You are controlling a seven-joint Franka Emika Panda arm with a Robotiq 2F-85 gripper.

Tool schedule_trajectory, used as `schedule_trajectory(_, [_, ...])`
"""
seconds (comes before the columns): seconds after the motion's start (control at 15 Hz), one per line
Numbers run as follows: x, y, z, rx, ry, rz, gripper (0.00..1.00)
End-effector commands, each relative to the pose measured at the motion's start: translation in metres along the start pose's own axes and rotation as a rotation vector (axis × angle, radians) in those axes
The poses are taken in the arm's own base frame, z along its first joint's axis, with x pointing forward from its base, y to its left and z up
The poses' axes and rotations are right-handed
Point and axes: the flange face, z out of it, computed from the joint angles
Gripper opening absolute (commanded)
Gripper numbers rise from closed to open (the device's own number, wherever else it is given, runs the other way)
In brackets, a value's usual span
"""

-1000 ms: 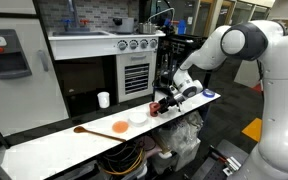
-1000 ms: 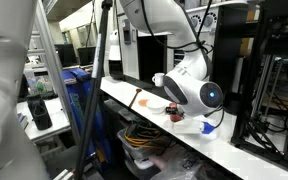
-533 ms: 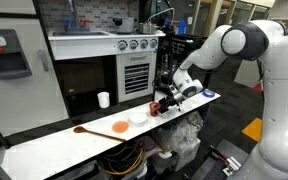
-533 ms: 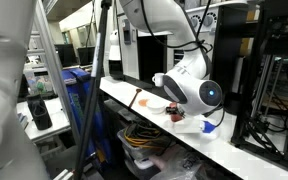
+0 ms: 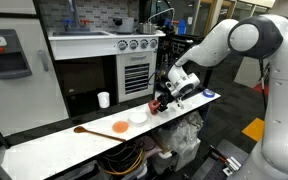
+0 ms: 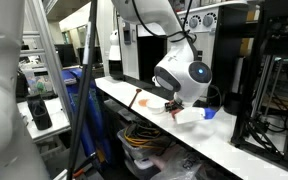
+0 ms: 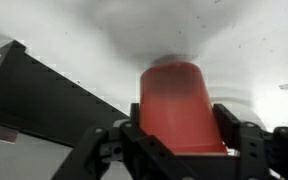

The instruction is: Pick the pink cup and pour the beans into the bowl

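My gripper (image 7: 182, 128) is shut on the pink cup (image 7: 177, 100), which fills the middle of the wrist view between the two black fingers. In an exterior view the pink cup (image 5: 156, 103) hangs in the gripper (image 5: 160, 101) a little above the white counter, just beside the white bowl (image 5: 137, 117). In an exterior view the cup (image 6: 174, 107) shows under the arm's wrist. The bowl (image 6: 156, 103) lies behind it. The beans are not visible.
A flat orange dish (image 5: 119, 127) and a wooden spoon (image 5: 85, 130) lie on the white counter (image 5: 54, 145) past the bowl. A taller white cup (image 5: 103, 99) stands at the back by the oven. A blue item (image 6: 209, 112) sits on the counter near the arm.
The arm has turned a little, keeping the pink cup about where it was. The wrist now sits higher in both exterior views.
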Motion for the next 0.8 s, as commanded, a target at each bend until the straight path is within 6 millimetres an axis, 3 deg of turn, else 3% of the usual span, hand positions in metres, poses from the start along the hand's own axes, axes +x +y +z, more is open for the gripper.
schedule_trajectory(0.0, [0.025,-0.012,-0.017,-0.007,-0.044,-0.081,0.48])
schedule_trajectory(0.73, [0.067,-0.017,-0.04,0.032,-0.161,-0.229,0.48])
